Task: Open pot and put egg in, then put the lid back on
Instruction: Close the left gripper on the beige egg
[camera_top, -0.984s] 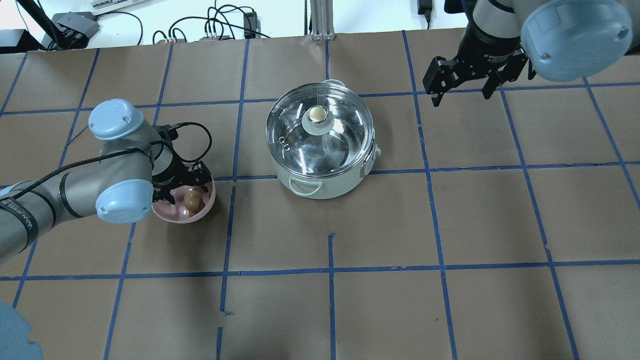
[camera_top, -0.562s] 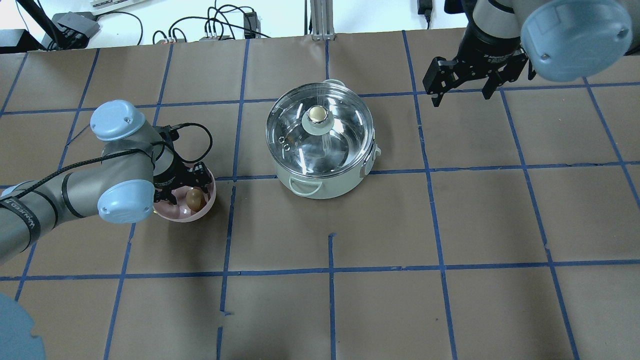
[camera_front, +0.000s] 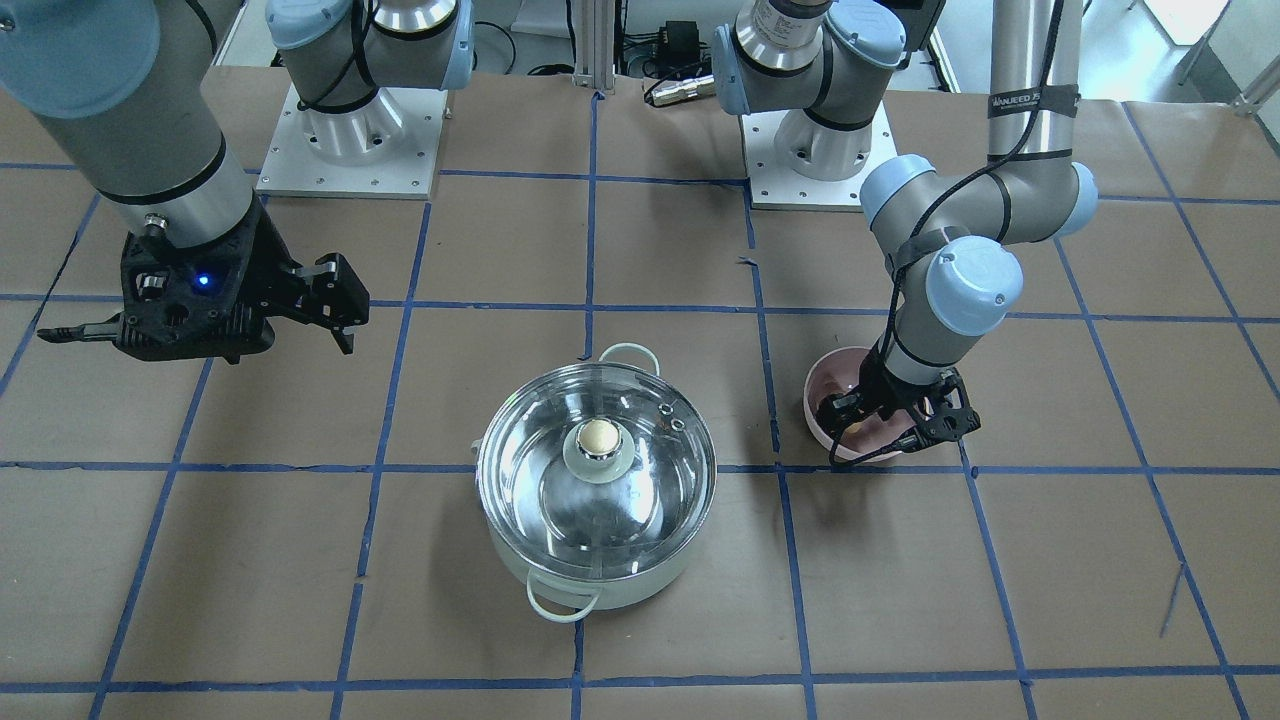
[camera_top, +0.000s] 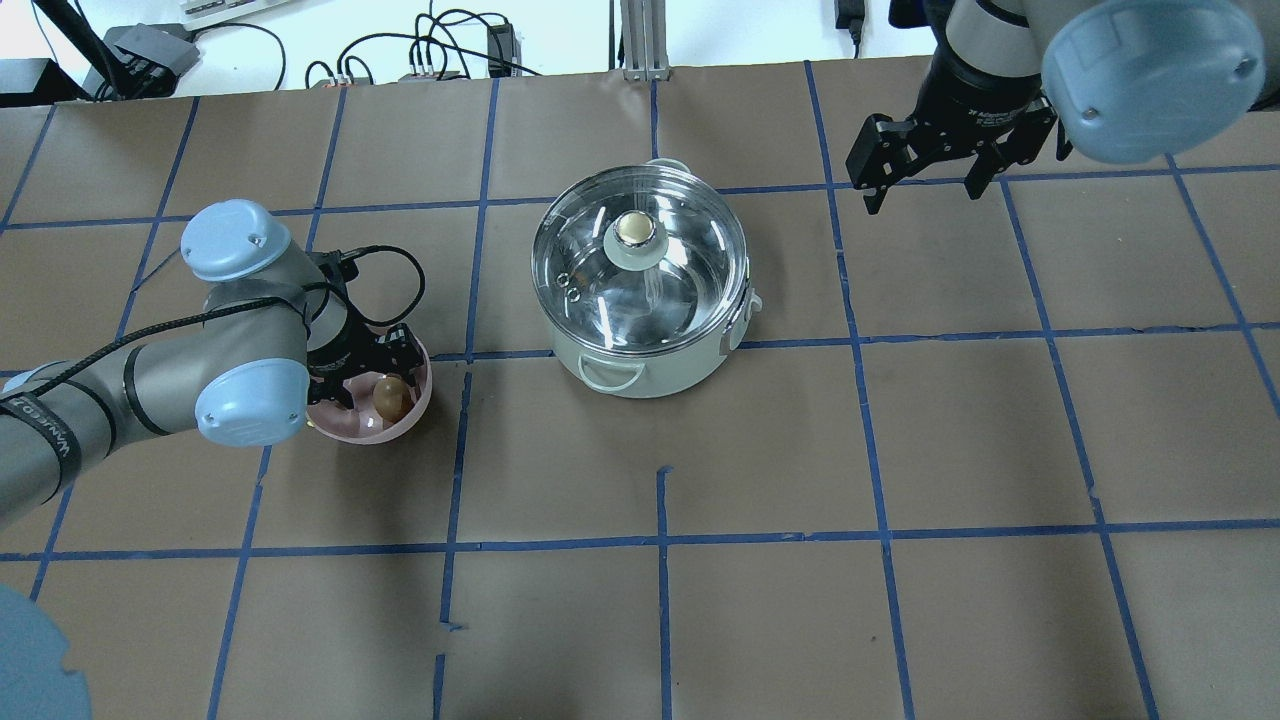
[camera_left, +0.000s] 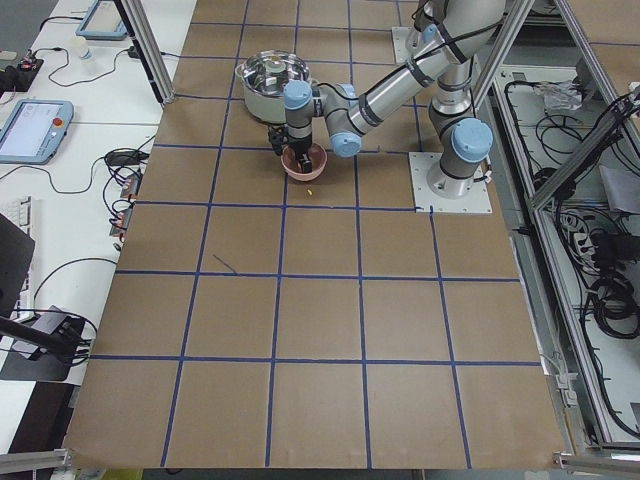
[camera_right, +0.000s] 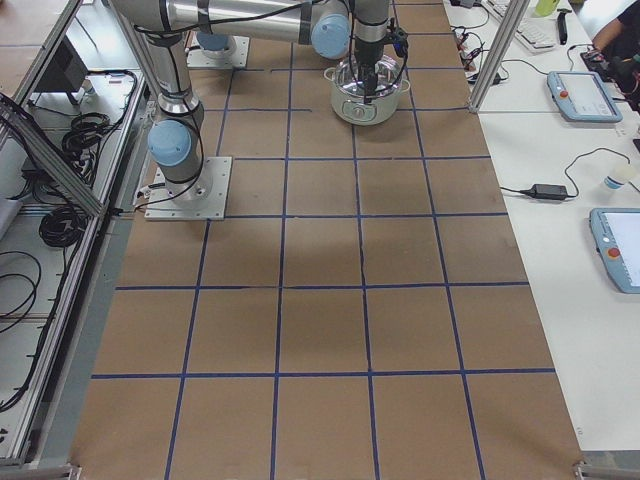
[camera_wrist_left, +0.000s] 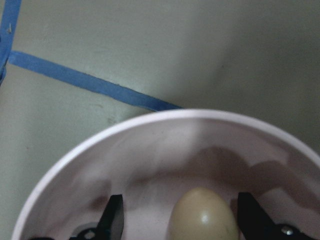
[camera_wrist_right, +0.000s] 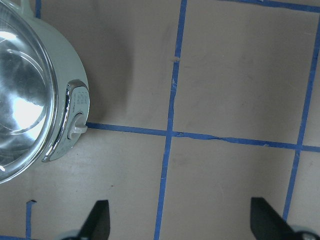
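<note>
Presently, the pot (camera_top: 655, 372) is seen standing near the middle of the paper-covered table (camera_top: 780, 450), which is crossed by blue tape lines (camera_top: 870, 340). It is closed by the lid (camera_top: 668, 285), whose steel rim is seated all round on the pot's edge, with the beige-topped knob (camera_top: 635, 233) pointing upward. The egg (camera_top: 390, 396) is found outside the pot, lying in a pink bowl (camera_top: 372, 434) that is set well apart from the pot on the robot's left side. The left gripper (camera_top: 374, 386) is lowered into this bowl with its fingers spread, one on each side of the egg. In the left wrist view the egg (camera_wrist_left: 202, 216) is shown between the two dark fingertips, with a clear gap to one and much closer to the other. Whether the nearer finger touches it cannot be told, and nothing is clamped. The right gripper (camera_top: 921, 190) is held above the table on the pot's other side, well apart from it. Its fingers are spread wide, and only bare paper and tape are seen between them in the right wrist view, where the pot's pale wall (camera_wrist_right: 70, 65) is caught at the edge.
</note>
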